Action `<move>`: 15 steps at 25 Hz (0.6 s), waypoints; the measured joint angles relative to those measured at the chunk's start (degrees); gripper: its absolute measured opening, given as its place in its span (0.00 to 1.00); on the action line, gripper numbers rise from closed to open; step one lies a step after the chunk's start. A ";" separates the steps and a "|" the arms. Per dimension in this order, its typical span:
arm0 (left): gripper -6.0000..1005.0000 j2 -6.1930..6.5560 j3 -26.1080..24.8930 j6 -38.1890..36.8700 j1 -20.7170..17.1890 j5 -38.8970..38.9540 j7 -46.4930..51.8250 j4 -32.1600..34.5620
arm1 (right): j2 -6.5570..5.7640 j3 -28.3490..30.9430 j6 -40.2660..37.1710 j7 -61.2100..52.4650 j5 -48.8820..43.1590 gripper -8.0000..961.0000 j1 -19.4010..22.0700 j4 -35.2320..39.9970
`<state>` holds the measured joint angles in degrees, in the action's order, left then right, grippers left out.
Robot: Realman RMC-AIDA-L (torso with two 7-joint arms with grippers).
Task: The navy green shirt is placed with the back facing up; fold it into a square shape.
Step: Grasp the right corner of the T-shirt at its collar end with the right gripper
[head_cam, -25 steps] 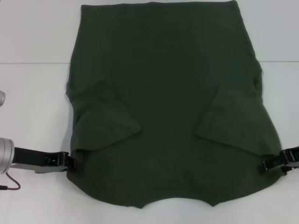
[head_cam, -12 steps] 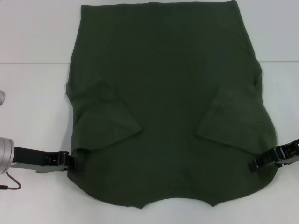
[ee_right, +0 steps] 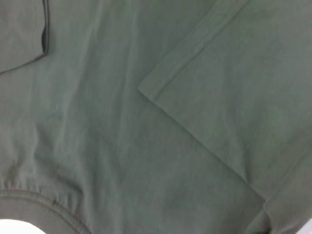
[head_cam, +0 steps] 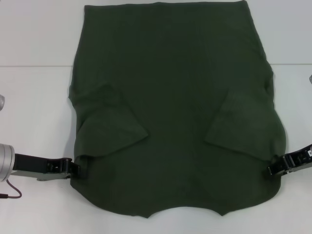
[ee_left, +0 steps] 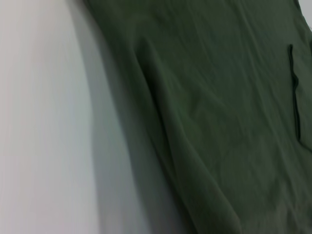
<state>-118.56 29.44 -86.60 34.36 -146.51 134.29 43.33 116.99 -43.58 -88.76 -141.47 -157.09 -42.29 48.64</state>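
Shirt flat, both grippers at its near side edges

The navy green shirt [head_cam: 173, 107] lies on the white table [head_cam: 34, 97], long axis running away, collar nearest. Left gripper [head_cam: 77, 169] and right gripper [head_cam: 271, 170]: jaw state unclear.

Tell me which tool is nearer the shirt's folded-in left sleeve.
Left. The left tool sits at the shirt edge just below that sleeve; the right tool is across at the opposite edge.

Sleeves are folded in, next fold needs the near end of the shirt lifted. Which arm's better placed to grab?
Roughly even, left slightly: the left gripper sits against the navy green shirt edge; the right gripper touches the opposite edge.
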 joint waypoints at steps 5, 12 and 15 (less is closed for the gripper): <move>0.04 0.00 0.00 0.00 0.00 0.00 -0.01 0.00 | -0.02 -0.01 0.03 -0.02 -0.04 0.46 0.02 -0.03; 0.04 0.00 -0.09 -0.21 -0.18 0.24 -0.67 0.00 | -0.11 -0.01 0.01 -0.01 -0.14 0.13 0.06 -0.04; 0.04 0.02 -0.55 -0.82 -0.25 1.09 -1.34 -0.09 | -0.29 -0.01 -0.01 0.02 -0.15 0.08 0.14 -0.04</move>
<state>-118.54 28.89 -87.42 34.11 -145.42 132.95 43.24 116.70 -43.59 -88.78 -141.44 -157.24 -42.15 48.60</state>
